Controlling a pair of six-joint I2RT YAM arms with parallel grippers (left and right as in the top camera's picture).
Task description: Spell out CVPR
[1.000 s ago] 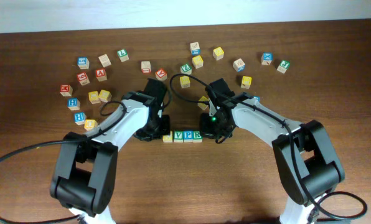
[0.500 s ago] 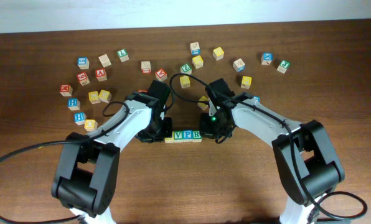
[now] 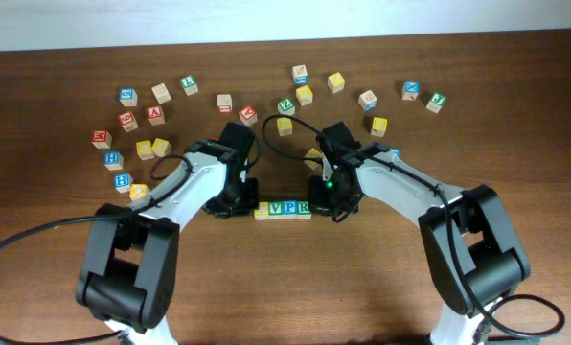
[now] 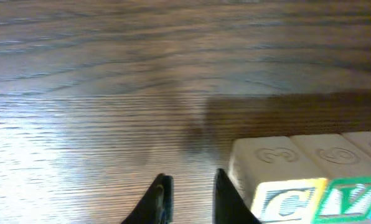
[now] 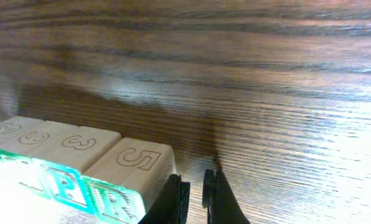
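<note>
Four letter blocks lie in a row on the wooden table: yellow C [image 3: 259,210], green V [image 3: 274,209], P [image 3: 288,208] and R [image 3: 303,207], touching side by side. My left gripper [image 3: 236,203] sits low at the row's left end. In the left wrist view its fingers [image 4: 192,200] are nearly together and empty, with the C [image 4: 288,199] and V [image 4: 353,198] just to their right. My right gripper [image 3: 331,203] sits at the row's right end. Its fingers [image 5: 196,193] are shut and empty, right beside the R [image 5: 136,162], with the P [image 5: 64,183] further along.
Many loose letter blocks lie scattered across the back of the table: a cluster at the left [image 3: 132,144], some in the middle [image 3: 285,103], several at the right [image 3: 410,92]. A yellow block [image 3: 312,153] lies just behind the right arm.
My left gripper moved right against the C block, then drew back a little to the left. The row stays together. The right arm has not moved.
</note>
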